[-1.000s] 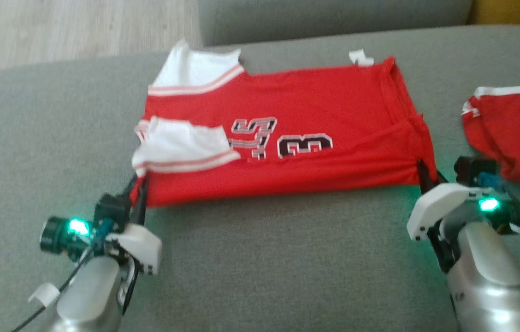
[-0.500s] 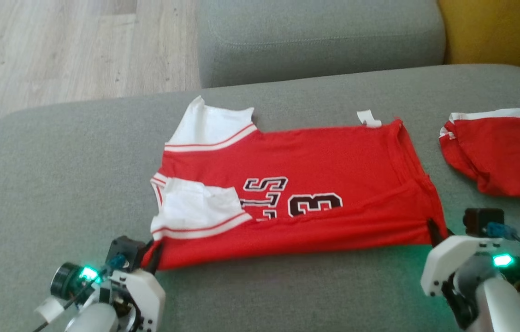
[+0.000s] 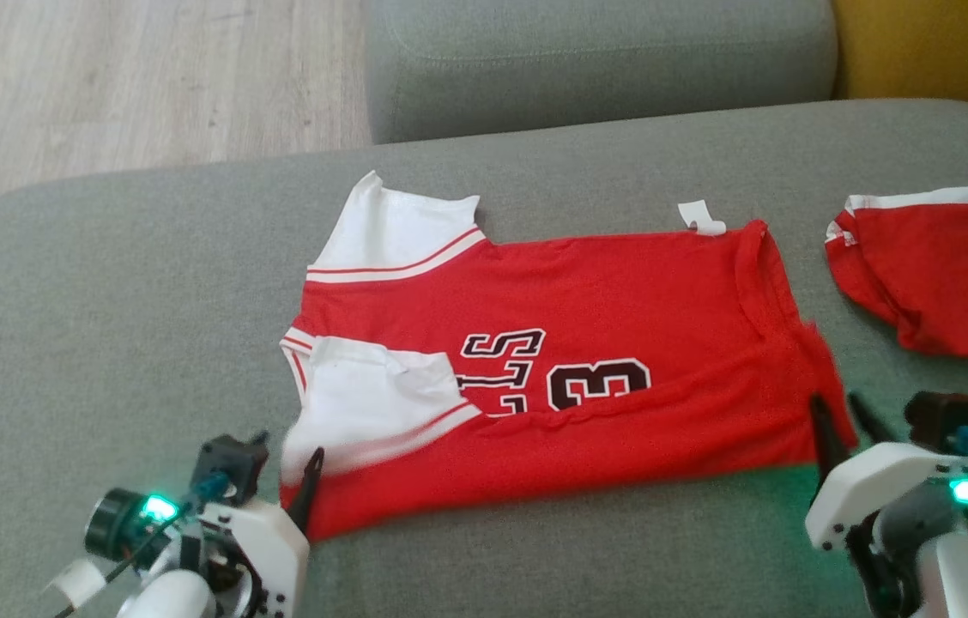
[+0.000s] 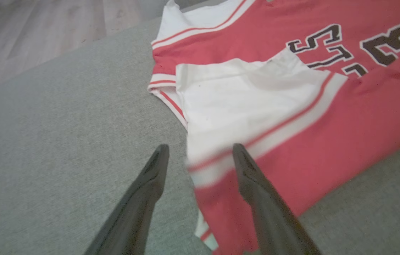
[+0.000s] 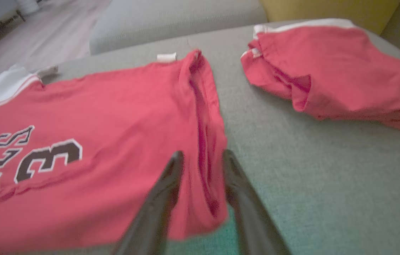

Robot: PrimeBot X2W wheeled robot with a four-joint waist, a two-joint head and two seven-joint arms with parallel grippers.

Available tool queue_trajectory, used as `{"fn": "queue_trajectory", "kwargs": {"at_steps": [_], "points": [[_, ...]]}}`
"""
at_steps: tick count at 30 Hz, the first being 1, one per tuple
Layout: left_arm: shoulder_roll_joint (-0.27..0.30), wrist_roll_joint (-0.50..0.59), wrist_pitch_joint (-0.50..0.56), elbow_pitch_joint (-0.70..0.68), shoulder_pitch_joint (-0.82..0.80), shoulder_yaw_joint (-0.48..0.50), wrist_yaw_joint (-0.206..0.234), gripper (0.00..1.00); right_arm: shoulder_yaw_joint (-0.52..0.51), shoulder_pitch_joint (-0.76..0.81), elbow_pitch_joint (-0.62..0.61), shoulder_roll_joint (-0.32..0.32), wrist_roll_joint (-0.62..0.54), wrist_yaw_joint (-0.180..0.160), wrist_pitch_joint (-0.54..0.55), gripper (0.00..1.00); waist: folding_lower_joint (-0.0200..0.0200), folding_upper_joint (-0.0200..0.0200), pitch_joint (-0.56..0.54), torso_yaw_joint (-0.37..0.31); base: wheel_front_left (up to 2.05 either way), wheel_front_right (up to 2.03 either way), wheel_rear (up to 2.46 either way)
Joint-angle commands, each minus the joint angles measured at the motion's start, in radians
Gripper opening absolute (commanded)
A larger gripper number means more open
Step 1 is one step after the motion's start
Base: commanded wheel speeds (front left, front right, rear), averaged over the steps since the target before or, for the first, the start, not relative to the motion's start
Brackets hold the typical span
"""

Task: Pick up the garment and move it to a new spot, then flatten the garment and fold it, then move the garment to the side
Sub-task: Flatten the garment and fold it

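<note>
The garment is a red jersey with white sleeves and a black "3" print. It lies partly folded on the grey sofa cushion. My left gripper stands open at the jersey's near left corner. In the left wrist view that gripper has the blurred white sleeve edge of the jersey loose between its fingers. At the near right corner my right gripper is open. In the right wrist view it straddles the loose red hem of the jersey.
A second red garment lies crumpled on the cushion to the right, also in the right wrist view. A grey back cushion sits behind, wooden floor at far left, a yellow surface at far right.
Both grippers were shut on the jersey's near corners and now stand open; the near edge has dropped onto the cushion. The head camera has shifted too.
</note>
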Motion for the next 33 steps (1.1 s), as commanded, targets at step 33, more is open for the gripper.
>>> {"fn": "queue_trajectory", "kwargs": {"at_steps": [33], "points": [[0.037,0.075,-0.240,0.173,-0.543,0.095,-0.150,1.00,0.227,-0.196,-0.104,-0.007,0.152,-0.001,-0.482,1.00,-0.0001,-0.0001,0.229,-0.115,0.00,0.00,0.00]]}}
